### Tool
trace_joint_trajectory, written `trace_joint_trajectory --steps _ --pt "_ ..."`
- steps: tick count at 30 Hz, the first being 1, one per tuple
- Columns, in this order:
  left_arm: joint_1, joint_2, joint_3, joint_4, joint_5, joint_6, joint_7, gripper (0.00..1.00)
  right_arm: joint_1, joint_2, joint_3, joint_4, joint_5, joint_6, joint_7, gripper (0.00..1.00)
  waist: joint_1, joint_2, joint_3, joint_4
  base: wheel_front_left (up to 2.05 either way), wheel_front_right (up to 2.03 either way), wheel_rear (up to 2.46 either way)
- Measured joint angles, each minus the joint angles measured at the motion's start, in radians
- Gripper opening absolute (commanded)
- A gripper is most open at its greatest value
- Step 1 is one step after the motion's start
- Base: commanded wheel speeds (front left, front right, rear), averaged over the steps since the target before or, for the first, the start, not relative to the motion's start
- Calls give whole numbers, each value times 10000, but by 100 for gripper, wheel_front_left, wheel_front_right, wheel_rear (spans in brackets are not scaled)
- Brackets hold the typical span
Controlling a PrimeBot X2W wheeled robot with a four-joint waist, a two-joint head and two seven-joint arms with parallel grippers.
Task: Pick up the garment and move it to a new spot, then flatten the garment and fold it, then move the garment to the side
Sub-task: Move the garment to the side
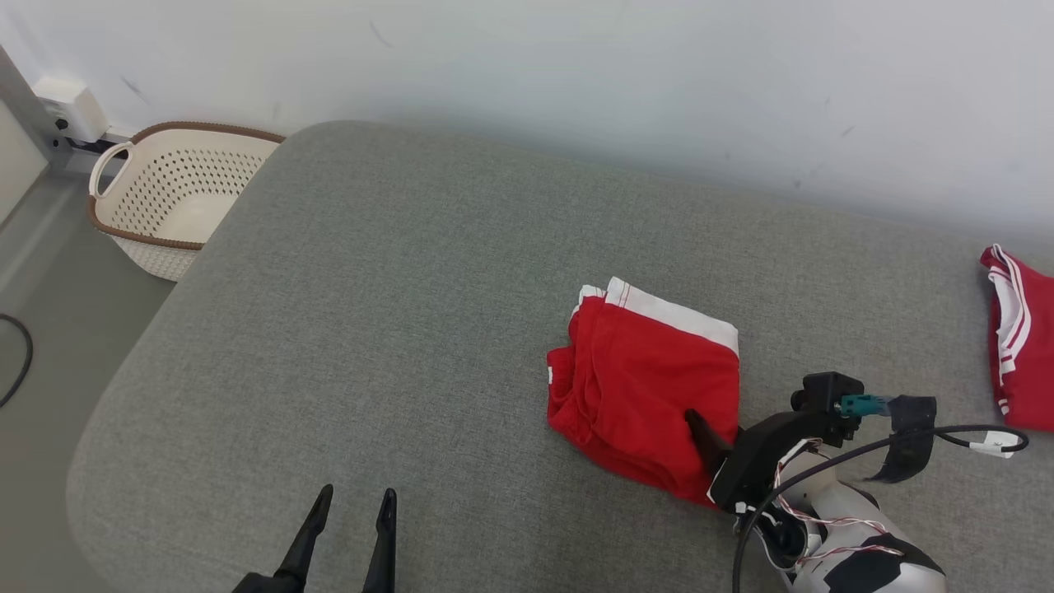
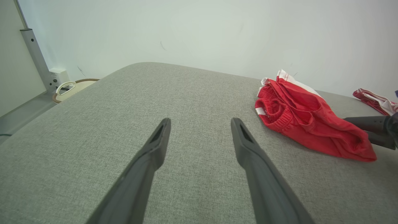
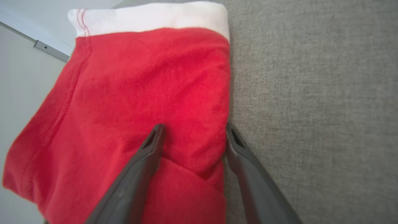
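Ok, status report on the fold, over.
Left gripper open, clear of cloth. Right gripper open, astride edge of folded garment. Nothing blocking; second red garment far right.

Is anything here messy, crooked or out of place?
Nothing is spilled or broken. The folded red garment is slightly untidy: its elastic waistband bulges out on the side nearer the basket instead of lying flat. A second red-and-white garment lies folded at the far right edge of the grey surface.

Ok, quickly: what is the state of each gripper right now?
Left gripper: open, holding nothing.
Right gripper: open, fingers astride the edge of the red garment, not yet closed on it.
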Motion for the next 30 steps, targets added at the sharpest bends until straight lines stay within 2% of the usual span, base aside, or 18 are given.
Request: trace_joint_trajectory --steps 1,10,14,20,30 --pt "-1 0 2 -2 -8 33 0 100 -15 -17 84 -15 15 0 -40 0 0 0 2 -6 0 0 0" --pt "-1 0 79 -56 -12 81 0 100 -441 -324 677 23 -96 0 -997 0 0 0 31 -230 0 0 0" --pt "0 0 92 -96 -12 94 0 100 -820 -667 1407 -52 -635 0 -1231 0 0 0 87 -422 0 0 0" --pt "-26 -2 109 -176 -12 109 0 100 -1564 -1406 2439 -314 -1189 0 -1210 0 0 0 259 -809 0 0 0" --pt "-361 -4 54 -500 -8 125 0 100 -3221 -3051 4010 -1047 -1641 0 -876 0 0 0 844 -1564 0 0 0"
